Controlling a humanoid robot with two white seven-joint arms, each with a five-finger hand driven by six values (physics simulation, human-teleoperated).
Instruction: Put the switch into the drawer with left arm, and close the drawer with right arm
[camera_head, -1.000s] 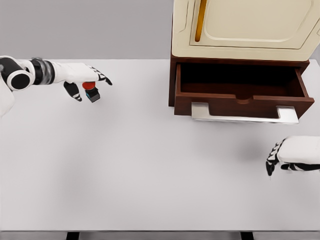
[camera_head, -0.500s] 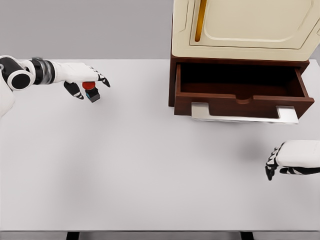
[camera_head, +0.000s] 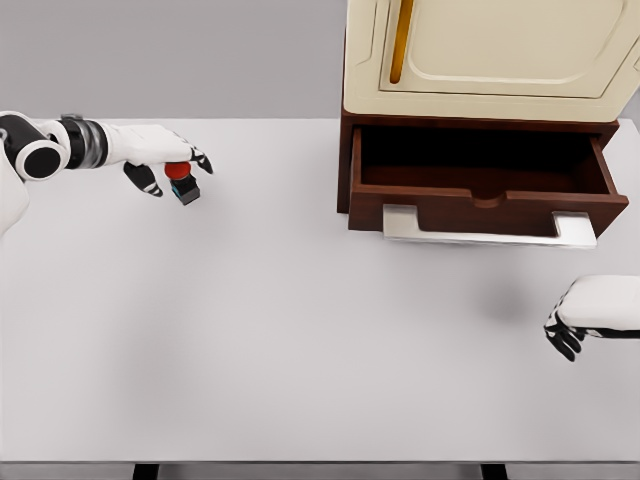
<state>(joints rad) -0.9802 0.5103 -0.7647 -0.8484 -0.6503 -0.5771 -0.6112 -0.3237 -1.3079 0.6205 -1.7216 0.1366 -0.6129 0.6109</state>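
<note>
Left hand (camera_head: 160, 152) closing its fingers round the red-topped switch (camera_head: 181, 182) at the table's (camera_head: 300, 340) far left; grip tighter than a second ago, nearly ready to lift. Drawer (camera_head: 480, 190) stands open. Right hand (camera_head: 590, 312), curled and empty, has drawn back rightward.

Between my left hand (camera_head: 150, 150), near the white tabletop's (camera_head: 280, 340) far-left edge with the small red-capped black switch (camera_head: 181, 182) under its fingers, and the open dark brown wooden drawer (camera_head: 480, 180) at the far-right, the tabletop lies bare. The drawer's mouth faces up and toward me, but the cream-coloured cabinet body (camera_head: 490, 55) overhangs its rear, and its brown left wall and front panel with the flat silver handle (camera_head: 490, 232) stand in any low, sideways path. My right hand (camera_head: 590, 312) sits near the right edge, with bare tabletop between it and that handle.
</note>
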